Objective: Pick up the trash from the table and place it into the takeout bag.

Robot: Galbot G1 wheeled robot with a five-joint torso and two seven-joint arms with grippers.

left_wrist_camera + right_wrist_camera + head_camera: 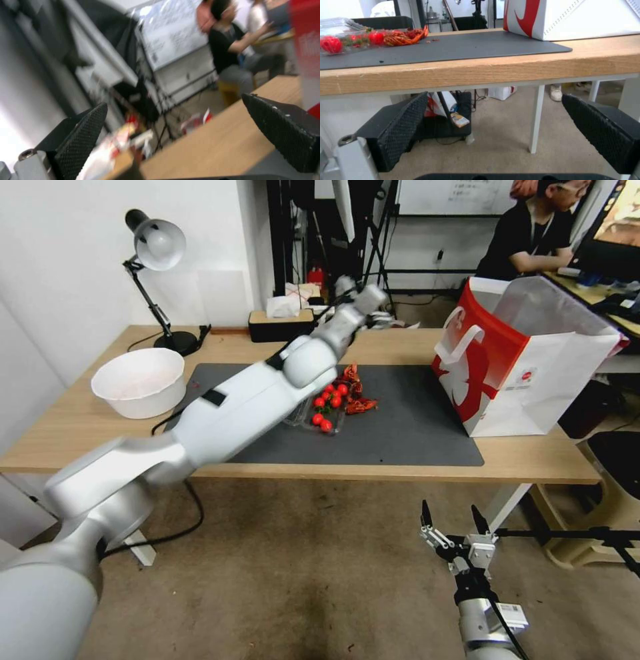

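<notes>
Level with the table top, the right gripper (452, 520) waits in front of the table (80, 423), fingers (400, 132) wide apart and holding nothing. Farther off, the left gripper (365, 297) reaches over the table's back edge (fingers (83, 140) spread wide, nothing between them). The takeout bag (527, 360) stands open on the right.

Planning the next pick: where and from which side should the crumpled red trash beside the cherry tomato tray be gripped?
Probably from above, pinching its bunched middle. The crumpled red trash lies low on the grey mat, and the cherry tomato tray crowds its left side, so avoid that side.
</notes>
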